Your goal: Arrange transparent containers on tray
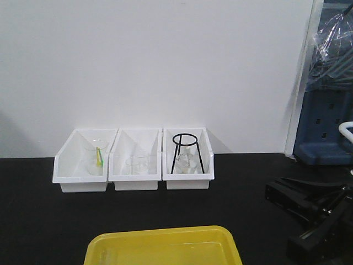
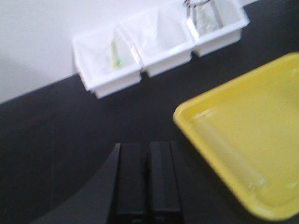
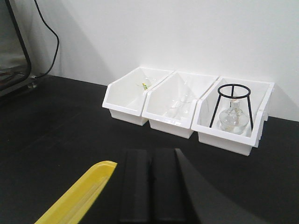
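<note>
Both claws are pressed closed with nothing between their pads: the left gripper point(image 2: 146, 179) hangs over bare black table point(image 2: 56, 154) just left of the yellow tray point(image 2: 243, 140), and the right gripper point(image 3: 150, 184) hangs high over the table with the tray's corner point(image 3: 77, 198) just to its left. In the left wrist view a faint clear tube-like streak seems to lie in the tray along its near rim, long axis parallel to that edge, though blur makes this uncertain. Farther back, three white bins point(image 1: 135, 160) stand side by side against the wall; the rightmost holds a black wire stand point(image 3: 232, 105) over a glass flask point(image 3: 232, 119).
</note>
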Robot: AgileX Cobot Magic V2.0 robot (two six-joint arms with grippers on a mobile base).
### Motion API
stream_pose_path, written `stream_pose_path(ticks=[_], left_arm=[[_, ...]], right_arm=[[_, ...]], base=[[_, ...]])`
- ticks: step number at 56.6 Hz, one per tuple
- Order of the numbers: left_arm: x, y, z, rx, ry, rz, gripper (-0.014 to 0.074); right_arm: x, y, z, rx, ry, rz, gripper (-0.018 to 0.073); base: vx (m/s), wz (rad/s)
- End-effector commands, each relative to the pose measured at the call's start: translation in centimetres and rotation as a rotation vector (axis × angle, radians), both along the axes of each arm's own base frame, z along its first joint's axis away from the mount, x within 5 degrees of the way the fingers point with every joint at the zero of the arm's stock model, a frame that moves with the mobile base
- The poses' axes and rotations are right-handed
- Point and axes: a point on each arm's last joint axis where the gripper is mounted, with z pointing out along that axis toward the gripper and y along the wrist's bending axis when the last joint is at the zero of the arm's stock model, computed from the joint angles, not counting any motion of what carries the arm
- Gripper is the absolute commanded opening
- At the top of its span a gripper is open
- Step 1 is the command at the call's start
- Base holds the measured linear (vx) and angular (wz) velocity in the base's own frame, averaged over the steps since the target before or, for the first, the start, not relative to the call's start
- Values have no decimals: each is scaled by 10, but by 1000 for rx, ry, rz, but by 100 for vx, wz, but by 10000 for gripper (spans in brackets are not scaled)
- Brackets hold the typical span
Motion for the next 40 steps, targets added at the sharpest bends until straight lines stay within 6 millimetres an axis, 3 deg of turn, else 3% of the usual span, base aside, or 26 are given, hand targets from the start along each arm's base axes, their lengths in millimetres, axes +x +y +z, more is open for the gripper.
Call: stream_pose_path(ticks=[1,11,18,40], left_arm=[[-12,4,-15,-42,-122,34,-6],[-26,7,-72,-170,-197,83,-6],[-22,6,-103,-183,-229,83,-6],[-23,7,-103,-163,-192,89,-6]], right_arm=[[-1,-3,11,-21,-57,-24,-13],[-1,-3,11,-21,-57,-24,-13],[-1,-3,11,-21,-57,-23,-13],[-1,-4,11,-19,-57,-24,-13]], base=[[0,0],[0,0],[0,0],[0,0]])
